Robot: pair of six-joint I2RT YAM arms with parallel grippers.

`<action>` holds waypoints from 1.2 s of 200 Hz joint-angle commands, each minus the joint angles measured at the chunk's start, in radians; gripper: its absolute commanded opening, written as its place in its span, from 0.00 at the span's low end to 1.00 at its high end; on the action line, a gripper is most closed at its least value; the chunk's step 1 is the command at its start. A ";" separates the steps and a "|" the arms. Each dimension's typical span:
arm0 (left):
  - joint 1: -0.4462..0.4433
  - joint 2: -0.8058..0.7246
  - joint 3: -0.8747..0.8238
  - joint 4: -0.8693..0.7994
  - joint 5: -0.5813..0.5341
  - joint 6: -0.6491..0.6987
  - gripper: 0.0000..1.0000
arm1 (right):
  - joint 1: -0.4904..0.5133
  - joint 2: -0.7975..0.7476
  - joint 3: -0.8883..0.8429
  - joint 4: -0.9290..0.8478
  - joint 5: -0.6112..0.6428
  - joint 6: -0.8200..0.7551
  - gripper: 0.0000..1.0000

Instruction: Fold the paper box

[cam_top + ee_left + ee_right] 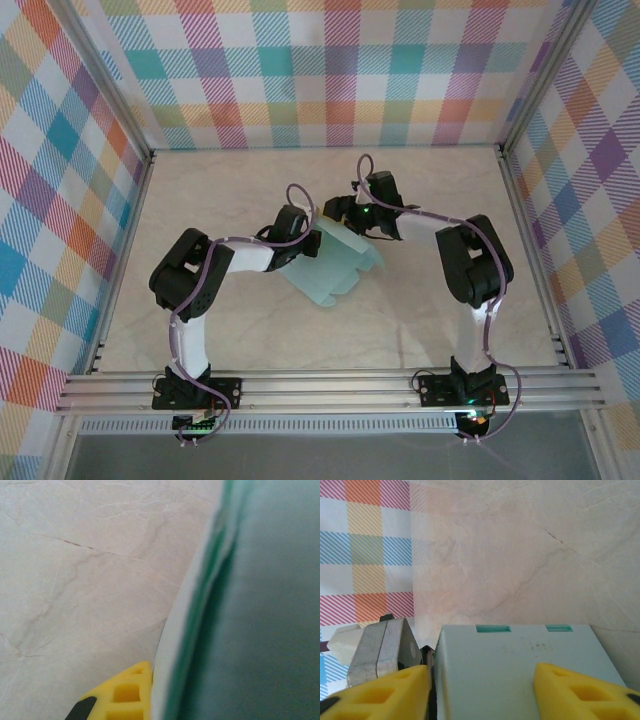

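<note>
The left pincer [303, 238] is squeezed tight on the paper box [335, 268], which sticks out to its right. The right pincer [481, 669] has its 2 fingers apart, with the box just under them. The left arm [195, 280] and right arm [470, 262] bend at the elbow and lean in over the table [420, 330].

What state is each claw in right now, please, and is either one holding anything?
Left claw: closed, pinching the paper box by its edge.
Right claw: open, fingers apart over the paper box; no grip evident.
</note>
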State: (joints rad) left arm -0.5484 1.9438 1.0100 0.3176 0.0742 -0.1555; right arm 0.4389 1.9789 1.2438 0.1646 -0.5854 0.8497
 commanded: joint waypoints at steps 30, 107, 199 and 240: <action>0.004 -0.026 -0.015 0.092 0.025 0.002 0.00 | -0.052 -0.110 0.042 -0.170 -0.026 -0.087 0.78; 0.039 -0.022 0.007 0.100 0.139 -0.038 0.00 | -0.203 -0.338 -0.082 -0.172 0.037 -0.141 0.81; 0.021 -0.030 -0.012 0.068 0.061 0.126 0.00 | -0.177 -0.198 0.118 -0.455 -0.044 -0.337 0.80; -0.006 -0.045 -0.052 0.072 -0.014 0.175 0.00 | -0.113 -0.062 0.197 -0.468 -0.101 -0.324 0.76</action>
State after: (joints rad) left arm -0.5312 1.9415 0.9752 0.3748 0.1234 -0.0448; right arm 0.2874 1.8496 1.3903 -0.2440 -0.6239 0.5560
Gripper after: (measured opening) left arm 0.042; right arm 0.768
